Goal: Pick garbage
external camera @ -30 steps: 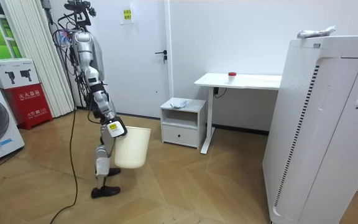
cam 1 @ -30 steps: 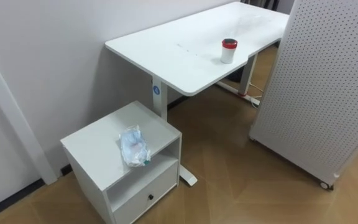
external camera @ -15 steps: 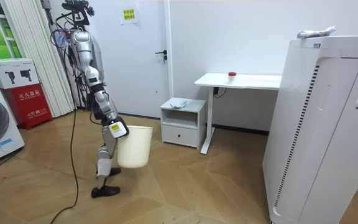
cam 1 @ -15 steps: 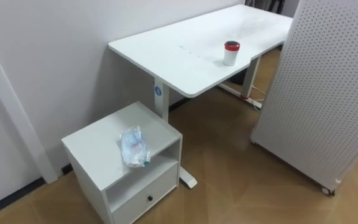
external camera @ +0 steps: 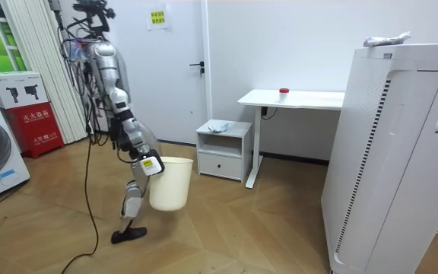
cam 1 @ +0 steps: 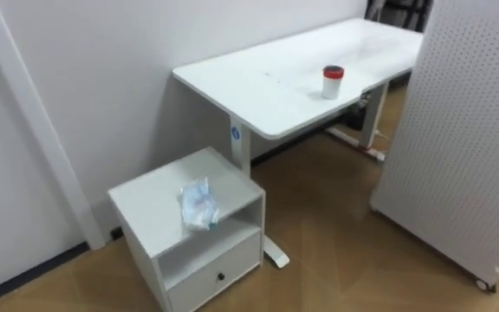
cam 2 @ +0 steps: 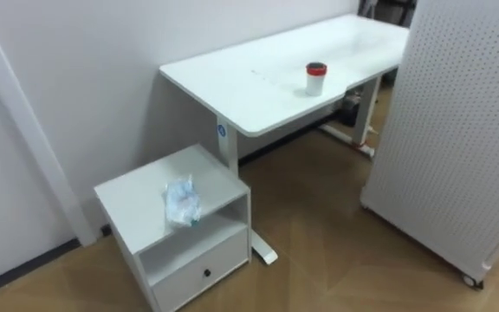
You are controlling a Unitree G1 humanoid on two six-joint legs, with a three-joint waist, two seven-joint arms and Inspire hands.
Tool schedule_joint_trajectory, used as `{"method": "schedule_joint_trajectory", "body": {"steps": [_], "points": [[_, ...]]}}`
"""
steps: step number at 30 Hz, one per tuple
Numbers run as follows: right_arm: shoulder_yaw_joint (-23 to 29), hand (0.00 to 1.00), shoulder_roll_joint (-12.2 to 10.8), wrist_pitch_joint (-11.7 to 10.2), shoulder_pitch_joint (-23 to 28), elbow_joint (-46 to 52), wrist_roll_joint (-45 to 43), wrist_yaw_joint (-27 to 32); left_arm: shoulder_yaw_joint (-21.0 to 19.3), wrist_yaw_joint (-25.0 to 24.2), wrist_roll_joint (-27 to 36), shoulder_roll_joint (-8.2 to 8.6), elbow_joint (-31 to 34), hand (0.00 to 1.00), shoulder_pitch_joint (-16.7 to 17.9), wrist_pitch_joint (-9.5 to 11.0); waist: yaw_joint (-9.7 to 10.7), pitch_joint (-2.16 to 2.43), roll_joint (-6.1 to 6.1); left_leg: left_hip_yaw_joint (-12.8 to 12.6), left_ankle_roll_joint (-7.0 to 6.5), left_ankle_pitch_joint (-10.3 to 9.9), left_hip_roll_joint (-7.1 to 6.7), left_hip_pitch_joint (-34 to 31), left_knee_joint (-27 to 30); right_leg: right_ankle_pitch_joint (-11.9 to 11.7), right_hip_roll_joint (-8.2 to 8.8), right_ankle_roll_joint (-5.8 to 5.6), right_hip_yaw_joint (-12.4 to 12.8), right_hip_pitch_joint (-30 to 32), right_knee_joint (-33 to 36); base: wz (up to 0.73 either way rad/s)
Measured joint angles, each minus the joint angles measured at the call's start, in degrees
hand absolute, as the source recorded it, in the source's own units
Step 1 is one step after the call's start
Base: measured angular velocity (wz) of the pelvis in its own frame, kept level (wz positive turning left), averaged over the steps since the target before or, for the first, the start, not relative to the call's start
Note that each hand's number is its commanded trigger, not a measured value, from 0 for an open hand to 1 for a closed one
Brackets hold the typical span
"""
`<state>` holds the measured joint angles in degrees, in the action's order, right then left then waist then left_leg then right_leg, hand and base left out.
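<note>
Standing on the wood floor, the robot faces a little white cabinet (cam 1: 150, 199). A crumpled clear plastic bag (cam 1: 199, 205) lies on the cabinet top, near the front edge, above the open shelf. Its long side runs from 11 o'clock to 5 o'clock. Under the shelf, the drawer (cam 1: 219, 273) is closed. At 1 o'clock from the bag stands a white desk (cam 1: 267, 82). On it sits a white cup (cam 1: 332, 81) with its red lid on. In the room view, the right hand (external camera: 151, 166) is at the rim of a cream wastebasket (external camera: 169, 186), which hangs upright off the floor. I cannot tell how the hand grips it or what is inside.
</note>
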<state>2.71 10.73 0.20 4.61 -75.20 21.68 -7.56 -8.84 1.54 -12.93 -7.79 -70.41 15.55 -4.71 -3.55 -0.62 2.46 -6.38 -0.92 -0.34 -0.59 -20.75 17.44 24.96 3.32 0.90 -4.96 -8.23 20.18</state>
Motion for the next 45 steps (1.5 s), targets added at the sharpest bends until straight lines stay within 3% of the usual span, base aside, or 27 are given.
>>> {"method": "schedule_joint_trajectory", "body": {"steps": [1,2,3,5,9,10,11,12,15,16,17,19,21,23,25,27,28,29,30,31,32,33,34,36,38,41,45], "points": [[-0.3,1.00,0.2,0.1,0.2,0.0,0.0,0.2,0.1,0.0,0.0,0.18,0.1,0.00,0.0,0.5,0.1,0.62,0.61,-1.9,-1.59,1.4,-0.23,0.3,1.0,0.6,1.12,-0.77,0.3,-0.5,-0.4,-0.35],[-0.3,1.00,0.4,0.1,0.5,0.0,0.0,0.6,0.1,0.0,0.1,0.41,0.0,0.00,-0.2,1.4,-0.1,0.69,1.06,-3.6,-2.91,0.5,-0.39,0.2,3.8,1.1,2.48,-1.27,0.6,-1.3,-0.6,-0.43],[-0.4,1.00,0.4,0.1,0.5,0.1,-0.1,0.7,0.1,0.0,0.1,0.43,0.0,0.00,-0.2,1.6,-0.2,0.71,1.20,-4.4,-2.85,-0.8,-0.58,0.2,5.4,1.3,2.84,-1.65,0.5,-2.0,-0.8,-0.46],[-1.5,1.00,0.4,0.1,1.0,2.0,-1.0,1.3,0.1,0.0,0.8,0.21,0.1,0.00,-1.9,2.4,0.1,0.60,1.81,-5.9,-3.82,-6.0,-1.02,-0.2,12.2,1.6,4.78,-2.82,0.4,-4.4,-1.2,-0.24],[-4.4,1.00,0.3,0.0,0.9,3.5,-2.0,1.4,0.1,0.3,1.2,-0.27,0.1,0.00,-6.0,3.8,-0.4,0.77,2.52,-7.0,-4.25,-12.5,-1.10,0.0,17.0,1.7,6.73,-3.57,1.8,-3.8,4.9,-0.17],[-5.0,1.00,0.3,-0.1,0.8,4.9,-2.0,1.6,0.2,0.4,2.3,-0.36,0.2,0.00,-7.1,4.3,-0.8,0.71,2.90,-7.6,-4.57,-13.9,-1.25,0.4,17.7,1.3,7.67,-5.01,1.6,-1.7,9.8,-0.14],[-5.4,1.00,0.2,-0.1,0.7,6.2,-2.1,1.9,0.2,0.7,3.3,-0.44,0.7,0.00,-7.9,4.5,-0.8,0.80,3.29,-7.8,-4.88,-15.3,-1.61,0.9,18.1,0.0,8.22,-6.89,1.0,0.3,15.2,-0.07],[-5.5,1.00,0.1,-0.1,0.6,6.7,-2.1,2.1,0.2,1.0,3.8,-0.57,1.0,0.00,-8.3,4.6,-0.8,0.73,3.53,-7.8,-5.09,-15.7,-2.02,1.4,18.2,-1.0,8.83,-7.05,0.6,1.5,18.2,0.14],[-5.7,1.00,-0.1,-0.4,0.6,8.5,-1.9,2.4,1.2,2.5,5.3,-1.12,1.8,0.00,-9.4,4.9,-1.2,0.54,3.57,-7.6,-5.99,-17.8,-2.95,4.1,17.5,-11.2,10.54,-5.87,-0.1,6.9,30.9,0.16],[-5.6,1.00,-0.1,-0.8,0.3,8.3,-1.9,2.4,2.0,3.3,5.7,-1.17,2.0,0.00,-9.8,5.0,-1.3,0.30,2.91,-7.2,-6.25,-18.3,-3.07,5.6,16.3,-16.5,10.65,-4.97,-0.4,8.5,33.9,0.00],[-5.6,1.00,-0.1,-1.1,0.0,8.1,-2.0,2.3,2.9,3.8,6.0,-1.17,2.5,0.00,-9.7,5.3,-1.4,0.32,2.32,-6.2,-6.34,-18.7,-2.86,6.6,15.2,-17.8,10.58,-4.50,-1.1,10.6,36.6,0.04],[-5.6,1.00,-0.1,-1.8,-0.4,9.4,-1.8,2.3,3.7,4.6,6.4,-1.14,3.4,0.00,-9.7,6.0,-1.3,-0.07,1.24,-4.9,-6.32,-18.8,-2.02,7.6,13.5,-13.5,9.86,-3.88,-3.0,16.1,39.4,0.02],[-6.0,1.00,-0.1,-2.5,-0.7,10.3,-1.7,2.3,4.7,5.2,8.0,-1.34,4.0,0.00,-9.5,7.0,-1.3,-0.07,0.36,-4.4,-5.97,-18.6,-1.10,9.1,11.2,-9.5,8.17,-3.59,-4.1,21.5,37.4,0.00],[-6.0,1.00,-0.1,-2.8,-1.0,10.6,-0.6,1.4,6.1,5.6,10.4,-1.73,4.0,0.00,-9.1,8.1,-1.4,-0.08,-0.05,-4.0,-5.22,-18.4,-0.22,12.2,8.0,-7.6,6.02,-3.13,-4.5,25.3,25.6,0.02],[-6.4,1.00,-0.1,-2.9,-0.9,10.7,-0.2,1.0,7.6,5.6,11.4,-2.09,3.9,0.00,-9.1,8.9,-0.7,-0.10,-0.15,-2.6,-4.53,-18.4,0.03,13.8,6.2,-8.5,5.16,-3.06,-4.5,25.8,13.3,0.33],[-6.6,1.00,-0.2,-3.6,-0.9,11.0,0.5,1.1,9.0,5.7,12.9,-1.96,4.0,0.00,-9.5,9.1,0.4,0.08,-0.71,-0.6,-3.64,-18.7,0.49,14.8,5.3,-14.9,4.54,-3.36,-4.6,25.8,4.5,0.56],[-6.6,1.00,-0.4,-4.3,-0.7,10.6,0.5,1.3,9.6,5.7,13.6,-1.81,4.2,0.00,-9.7,9.2,0.9,0.76,-1.10,0.2,-2.73,-19.1,1.34,14.9,5.6,-18.2,3.12,-3.19,-4.4,25.5,2.4,0.37],[-7.0,1.00,-0.5,-4.6,-1.6,9.9,0.4,1.4,9.6,5.7,13.6,-1.67,4.6,0.00,-10.1,9.9,0.4,0.86,-1.29,0.5,-1.93,-18.9,2.09,14.4,5.8,-18.6,2.20,-2.60,-4.6,25.0,2.2,0.16],[-7.4,1.00,-0.5,-4.8,-2.4,9.3,0.4,1.3,9.6,5.7,13.6,-1.62,4.4,0.00,-10.4,10.4,0.1,0.45,-1.50,0.2,-1.58,-18.7,2.17,14.1,6.0,-18.8,1.84,-2.29,-4.6,25.0,2.1,0.05],[-9.0,1.00,-0.5,-5.8,-4.1,7.9,0.5,1.4,9.7,5.7,13.9,-1.66,3.7,0.00,-10.9,11.4,0.3,0.01,-1.31,0.0,-0.31,-18.0,2.55,11.7,9.3,-19.0,1.61,-1.98,-2.5,24.6,0.8,0.43],[-10.5,1.00,-1.2,-6.7,-5.9,6.7,0.5,1.7,10.3,5.8,15.2,-1.70,3.4,0.00,-12.8,11.8,1.1,-0.78,-0.66,0.6,0.51,-17.8,2.78,7.3,10.6,-19.3,1.66,-2.56,2.4,24.6,-0.8,0.73],[-10.3,1.00,-1.1,-7.0,-6.5,5.9,0.4,1.8,10.8,5.8,15.5,-1.67,3.4,0.00,-14.1,12.0,1.6,-0.81,-0.61,0.8,0.36,-17.3,2.81,4.9,9.0,-19.5,1.73,-2.97,3.8,25.0,-1.2,0.99],[-9.2,1.00,-0.9,-7.0,-8.0,4.0,-0.2,1.7,11.1,5.8,15.1,-1.65,3.5,0.00,-17.0,13.3,1.6,-0.72,-0.95,0.2,-0.34,-10.9,3.59,0.9,5.3,-19.1,1.67,-3.64,4.6,27.3,-0.1,0.38],[-9.9,1.00,-1.5,-6.5,-11.9,2.7,-2.4,1.4,11.1,7.2,15.2,-1.76,2.8,0.00,-19.6,14.9,-0.6,-1.15,0.05,-2.7,-0.78,-10.9,4.17,-1.0,7.5,-18.5,1.58,-4.47,3.4,30.5,1.6,-0.23],[-10.8,1.00,-1.4,-6.9,-15.2,3.0,-3.4,1.0,11.4,8.1,15.2,-0.77,1.2,0.00,-22.9,15.0,-1.1,-2.03,-1.37,-2.8,-0.75,-11.7,4.69,-3.6,10.4,-19.0,1.69,-3.69,-0.2,32.0,1.5,-0.31],[-14.5,1.00,-1.2,-6.8,-17.6,4.2,-4.0,1.0,11.7,10.3,15.8,-0.45,2.9,0.00,-27.0,15.1,-0.9,-2.32,-2.76,-2.8,-1.01,-12.6,4.93,-8.0,12.1,-18.8,2.06,-3.06,-1.5,37.3,4.8,-0.11],[-17.4,1.00,-1.2,-6.5,-18.6,4.2,-3.9,0.9,12.3,13.6,16.0,-0.48,5.2,0.00,-31.6,16.8,-0.7,-2.54,-3.15,-2.9,-1.00,-12.6,4.82,-11.6,14.1,-18.1,2.71,-2.23,-1.6,41.8,8.9,-0.04]]}}
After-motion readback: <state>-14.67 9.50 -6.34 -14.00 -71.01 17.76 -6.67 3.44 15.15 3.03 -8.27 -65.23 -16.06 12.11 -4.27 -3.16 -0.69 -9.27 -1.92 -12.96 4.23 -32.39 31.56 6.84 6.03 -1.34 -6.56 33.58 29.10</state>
